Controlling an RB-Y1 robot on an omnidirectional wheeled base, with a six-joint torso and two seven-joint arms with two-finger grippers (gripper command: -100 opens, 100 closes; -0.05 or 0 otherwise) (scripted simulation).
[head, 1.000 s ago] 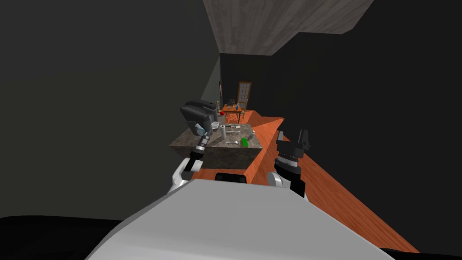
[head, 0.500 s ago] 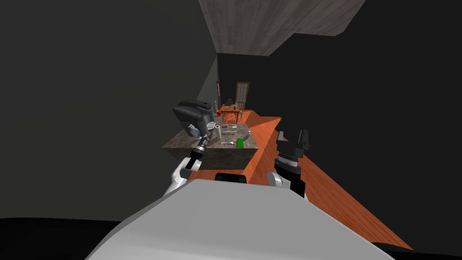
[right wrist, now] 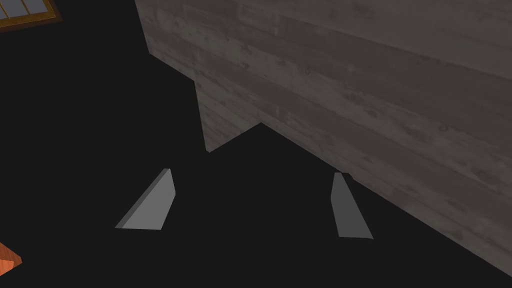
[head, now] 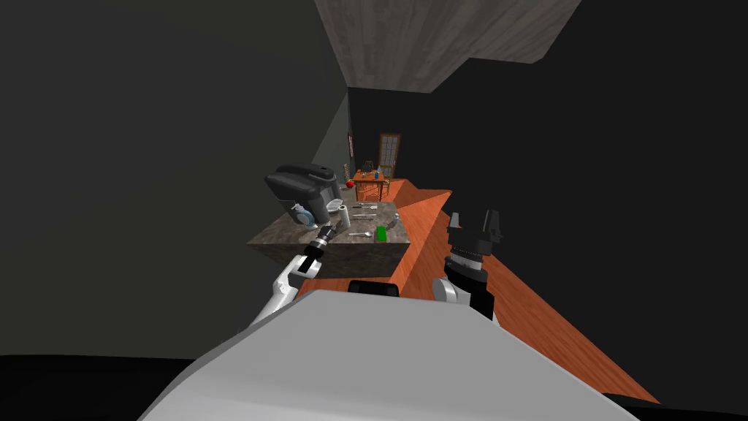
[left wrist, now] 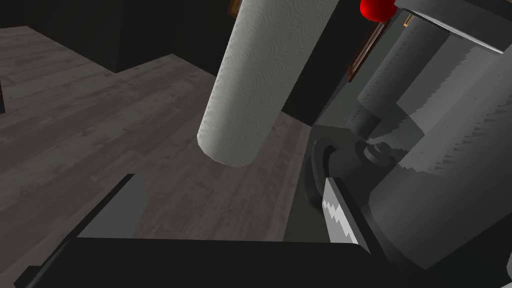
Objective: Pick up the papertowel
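Because the papertowel looks light and squashy, the left gripper's parted fingers should clasp its middle gently.

Here's the paper towel roll up close: soft white paper, matt, embossed all over with small swirls. Next to it is the coffee machine, a smooth, hard, dark grey shell with no grain and only a dull sheen. The left gripper has flat, matt grey fingers, plain and untextured, and the right gripper has the same finish. From the head, the counter has a mottled brown-grey top, speckled like stone. The floor is orange-red wood boards, smooth-looking. The ceiling is weathered grey planks with visible grain and knots. The small green block is a flat, even colour with no texture.
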